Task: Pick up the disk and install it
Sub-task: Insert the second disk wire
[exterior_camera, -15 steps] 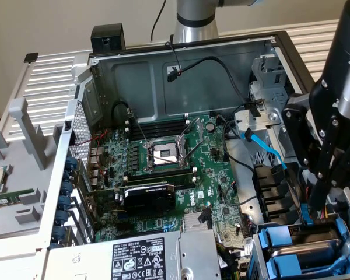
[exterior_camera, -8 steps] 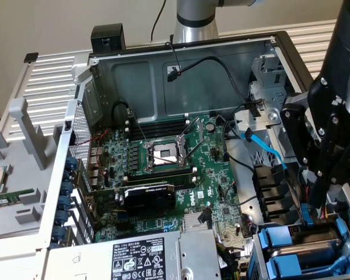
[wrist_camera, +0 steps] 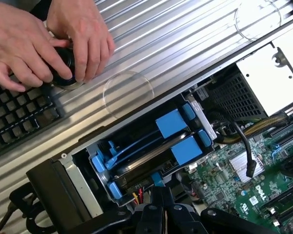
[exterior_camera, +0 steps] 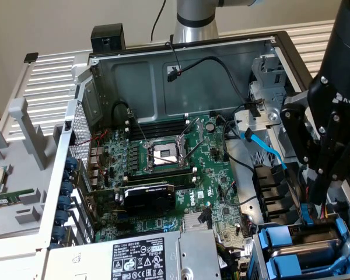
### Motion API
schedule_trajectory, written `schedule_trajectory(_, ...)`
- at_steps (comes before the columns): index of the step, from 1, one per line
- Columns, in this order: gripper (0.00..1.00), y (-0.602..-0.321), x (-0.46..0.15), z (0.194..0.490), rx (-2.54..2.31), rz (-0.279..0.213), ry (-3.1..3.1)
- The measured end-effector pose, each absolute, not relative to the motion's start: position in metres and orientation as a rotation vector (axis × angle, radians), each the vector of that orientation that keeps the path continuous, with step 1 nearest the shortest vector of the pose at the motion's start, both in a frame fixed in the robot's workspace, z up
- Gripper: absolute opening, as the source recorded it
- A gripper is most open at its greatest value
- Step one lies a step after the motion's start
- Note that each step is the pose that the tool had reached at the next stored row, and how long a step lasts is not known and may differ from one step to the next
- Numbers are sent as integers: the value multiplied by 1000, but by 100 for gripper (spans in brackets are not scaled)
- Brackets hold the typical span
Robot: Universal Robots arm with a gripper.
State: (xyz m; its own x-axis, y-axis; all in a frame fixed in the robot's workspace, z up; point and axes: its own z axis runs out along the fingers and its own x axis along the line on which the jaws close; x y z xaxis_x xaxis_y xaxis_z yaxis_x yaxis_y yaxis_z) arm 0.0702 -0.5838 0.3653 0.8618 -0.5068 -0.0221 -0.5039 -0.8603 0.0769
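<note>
Hovering shut, claw (wrist_camera: 158, 214) just beside disk (wrist_camera: 151, 158) (blue-framed, in bay).

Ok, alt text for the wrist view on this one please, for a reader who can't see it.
The gripper, shut, hangs over an open computer case beside a drive bay that holds the disk in its blue carrier. Next to the bay lies the green motherboard. Outside the case, a person's hands work on a small dark round object above a black keyboard.
</note>
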Motion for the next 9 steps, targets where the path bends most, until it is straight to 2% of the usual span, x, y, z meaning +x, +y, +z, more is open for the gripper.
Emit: schedule_trajectory(9, 11, -580, 71, 366, 2973, -67, -773)
